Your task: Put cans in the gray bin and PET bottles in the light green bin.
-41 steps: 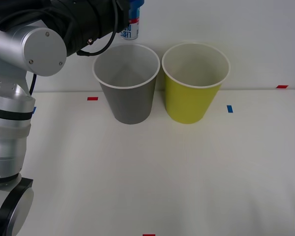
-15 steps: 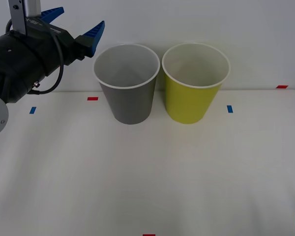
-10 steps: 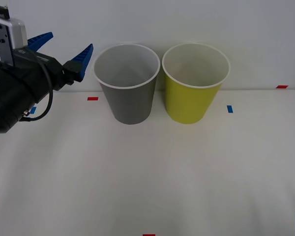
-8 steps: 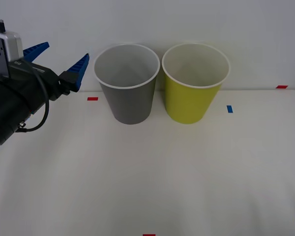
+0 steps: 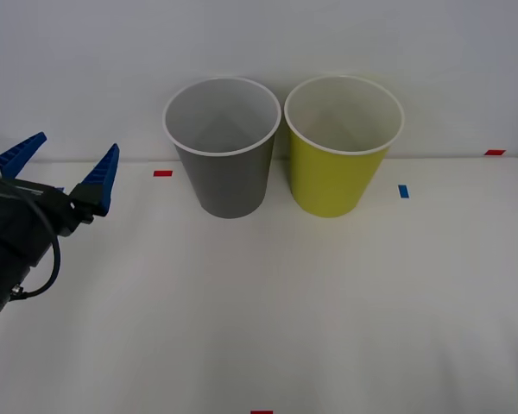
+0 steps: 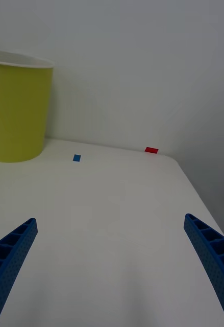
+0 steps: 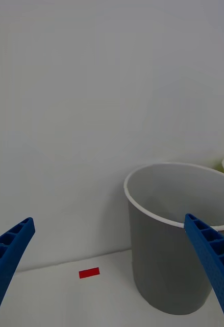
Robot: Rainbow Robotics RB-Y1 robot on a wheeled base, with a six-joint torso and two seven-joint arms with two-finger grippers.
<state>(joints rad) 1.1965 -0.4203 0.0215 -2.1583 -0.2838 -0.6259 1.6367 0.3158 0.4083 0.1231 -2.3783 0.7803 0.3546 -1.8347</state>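
Observation:
The gray bin (image 5: pixel 223 151) stands at the back of the white table, and the light green bin (image 5: pixel 340 148) stands right beside it on the right. My left gripper (image 5: pixel 62 166) hovers open and holds nothing, at the table's left side, well to the left of the gray bin (image 7: pixel 175 237). At the table's near right corner my right gripper (image 6: pixel 112 271) is open with nothing between its fingers; the light green bin (image 6: pixel 17 110) lies ahead of it. The cans and PET bottles are out of view.
Small red (image 5: pixel 162 173) and blue (image 5: pixel 403 191) tape marks dot the table (image 5: pixel 276 293). A plain white wall rises right behind the bins. The table's right edge runs close to my right gripper.
My left gripper held the can above the gray bin, then let go of it. Now open, it has drawn back to the left and down, away from the bin.

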